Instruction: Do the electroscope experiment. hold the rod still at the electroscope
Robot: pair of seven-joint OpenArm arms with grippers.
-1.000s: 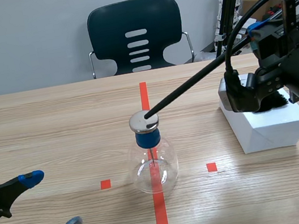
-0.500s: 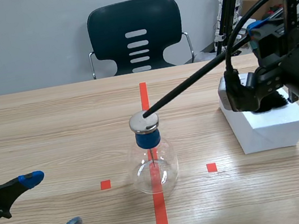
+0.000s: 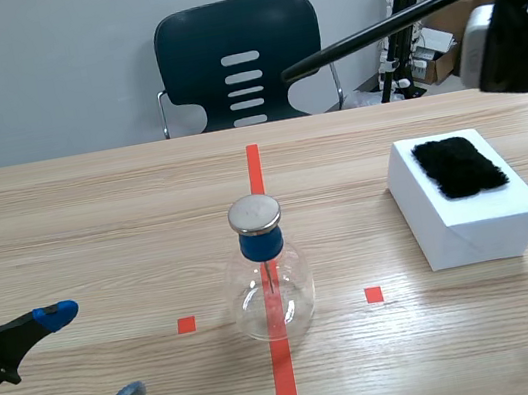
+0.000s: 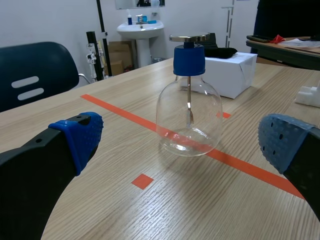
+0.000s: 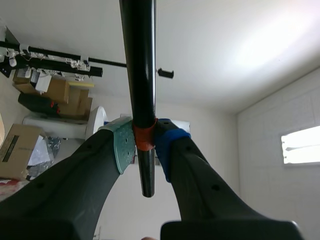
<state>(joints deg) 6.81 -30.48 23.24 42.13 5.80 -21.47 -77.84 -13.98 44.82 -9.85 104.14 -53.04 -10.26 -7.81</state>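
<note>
The right gripper (image 5: pixel 143 142) is clamped on the rod (image 3: pixel 387 25). In the right wrist view its two pads (image 5: pixel 123 145) press on either side of an orange band (image 5: pixel 144 137) near the rod's rear end.

The rod hangs high over the far side of the table. Its long axis slopes from the upper right down to a free tip on the left. The tip is well above and beyond the electroscope (image 3: pixel 269 283), which stands on the centre tape line with its metal cap (image 3: pixel 254 214) uncovered, so rod and cap are well apart.

To bring the rod back to the cap, the tip would have to travel downward and toward the robot. The right arm is the only one positioned for this.

The left gripper (image 3: pixel 91 360) rests low near the table's near-left edge. Its fingers are spread wide and hold nothing.

Limits of view:
- The right arm is cut off at the scene edge.
- The inner stem shows in the left wrist view, but the position of the foil leaf is probably not readable.

A white block (image 3: pixel 470 214) topped with black fur (image 3: pixel 458 165) sits to the right.
</note>
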